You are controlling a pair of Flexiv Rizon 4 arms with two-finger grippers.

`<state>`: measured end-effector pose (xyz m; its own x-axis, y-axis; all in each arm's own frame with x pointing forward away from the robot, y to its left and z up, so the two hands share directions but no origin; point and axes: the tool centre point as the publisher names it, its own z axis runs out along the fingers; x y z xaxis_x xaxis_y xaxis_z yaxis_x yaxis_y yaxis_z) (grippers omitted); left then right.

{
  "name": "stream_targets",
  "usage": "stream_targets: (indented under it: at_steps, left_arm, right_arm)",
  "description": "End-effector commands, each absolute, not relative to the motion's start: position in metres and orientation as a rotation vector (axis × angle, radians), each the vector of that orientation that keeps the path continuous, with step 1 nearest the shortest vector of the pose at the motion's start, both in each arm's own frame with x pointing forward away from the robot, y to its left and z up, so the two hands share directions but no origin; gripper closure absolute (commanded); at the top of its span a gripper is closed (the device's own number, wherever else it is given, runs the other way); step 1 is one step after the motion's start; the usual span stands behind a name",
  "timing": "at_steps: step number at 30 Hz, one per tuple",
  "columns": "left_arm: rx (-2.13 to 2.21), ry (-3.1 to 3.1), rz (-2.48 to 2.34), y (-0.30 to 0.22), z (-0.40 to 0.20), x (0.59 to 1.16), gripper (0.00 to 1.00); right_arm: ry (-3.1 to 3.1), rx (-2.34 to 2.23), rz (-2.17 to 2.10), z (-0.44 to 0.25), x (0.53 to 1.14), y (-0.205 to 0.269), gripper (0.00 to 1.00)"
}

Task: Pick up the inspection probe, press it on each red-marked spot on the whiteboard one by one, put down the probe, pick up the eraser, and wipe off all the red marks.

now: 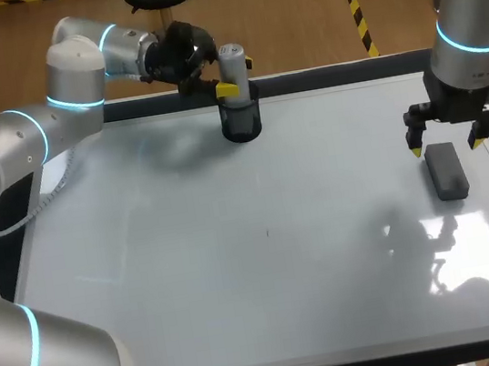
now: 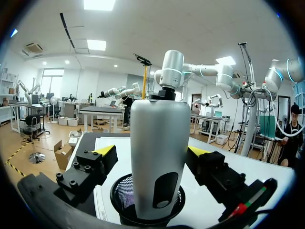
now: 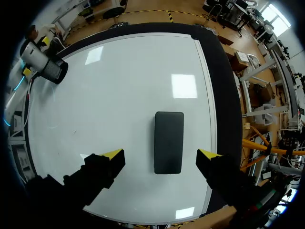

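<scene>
Probe stands upright in the black mesh cup at the whiteboard's far edge. Left gripper straddles it, fingers spread, a sliver of gap showing on one side, so no clamp. Over by the right edge, the right gripper hovers above the dark eraser, fingers wide apart, one on each side.

The probe stood in the cup at the far middle of the whiteboard; the eraser lay on its right side.
</scene>
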<state>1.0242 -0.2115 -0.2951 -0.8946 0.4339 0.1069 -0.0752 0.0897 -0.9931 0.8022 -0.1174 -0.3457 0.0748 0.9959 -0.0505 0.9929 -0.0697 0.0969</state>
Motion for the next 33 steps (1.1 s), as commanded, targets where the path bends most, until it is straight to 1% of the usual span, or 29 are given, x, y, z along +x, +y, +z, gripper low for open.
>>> stream_targets:
  at_steps: [1,8,10,11,13,16,33]
  left_arm:
    - [-0.343,-2.036,1.862,-0.206,-0.282,1.017,0.08]
    - [-0.363,-2.055,1.869,-0.201,-0.267,1.017,0.06]
    - [-0.366,-2.061,1.875,-0.199,-0.262,1.017,0.08]
    - [-0.367,-2.063,1.876,-0.198,-0.26,1.016,0.07]
    - [-0.372,-2.074,1.88,-0.195,-0.255,1.017,0.1]
    - [-0.373,-2.087,1.887,-0.189,-0.249,1.016,0.08]
    - [-0.341,-2.144,1.94,-0.157,-0.231,1.012,0.08]
  right_arm:
    - [2.068,2.222,0.045,-0.344,0.802,-0.118,0.0]
    - [2.068,2.222,0.045,-0.344,0.802,-0.118,0.0]
    - [2.068,2.222,0.045,-0.344,0.802,-0.118,0.0]
    - [2.068,2.222,0.045,-0.344,0.802,-0.118,0.0]
    - [2.068,2.222,0.045,-0.344,0.802,-0.118,0.0]
    - [2.068,2.222,0.045,-0.344,0.802,-0.118,0.0]
    - [2.068,2.222,0.045,-0.344,0.802,-0.118,0.0]
